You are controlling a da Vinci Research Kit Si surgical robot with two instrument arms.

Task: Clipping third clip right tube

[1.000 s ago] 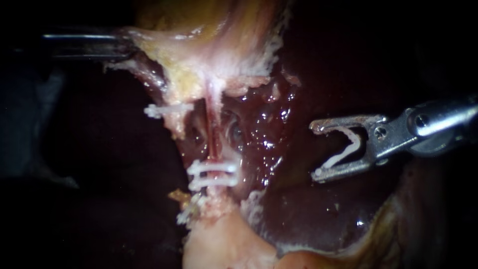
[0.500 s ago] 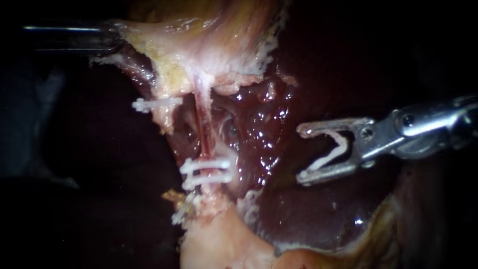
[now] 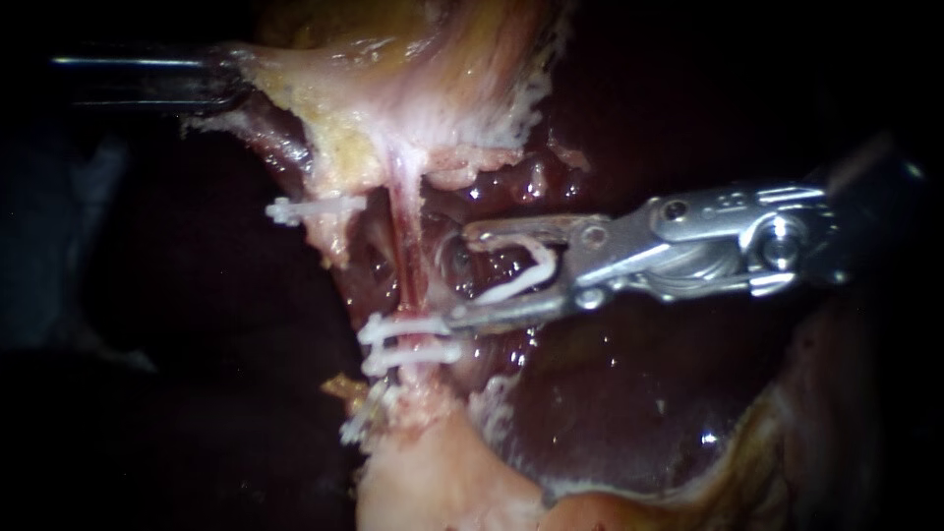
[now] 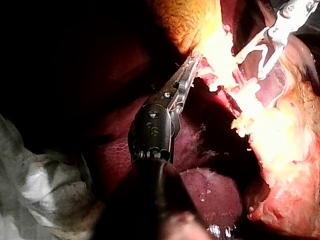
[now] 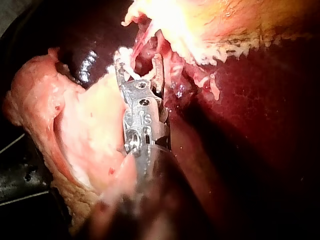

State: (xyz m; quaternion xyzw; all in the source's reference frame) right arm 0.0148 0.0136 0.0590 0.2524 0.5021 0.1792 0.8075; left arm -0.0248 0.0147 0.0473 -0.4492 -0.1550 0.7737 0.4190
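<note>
The right instrument (image 3: 457, 275) lies nearly level across the endoscope view, its bright steel shaft and hinged jaws pointing at the right tube (image 3: 407, 246). The jaws stand wide and carry the loaded clip (image 3: 511, 287), a white plastic V with one leg lying against each jaw and its bend deep by the hinge. The clip's mouth faces the tube, and its long axis runs crosswise to it. The jaw tips stop just beside the tube, on its liver side, and as far as this view shows the tube is not between them. The lower tip lies just beside the upper of the two clips (image 3: 418, 352), parallel white bars closed across the tube's lower end.

The tube is a thin, taut red cord. It runs from the fraying yellow-white tissue (image 3: 393, 108) above to a pale pink stump (image 3: 433, 482) below. On the tube's other side a lone clip (image 3: 315, 207) crosses a ragged strand. Behind the tube the liver (image 3: 610, 413) is dark maroon, wet and glossy.

Farthest from the tube, the left instrument (image 4: 194, 62) has its narrow toothed jaws closed on the tissue's edge.
</note>
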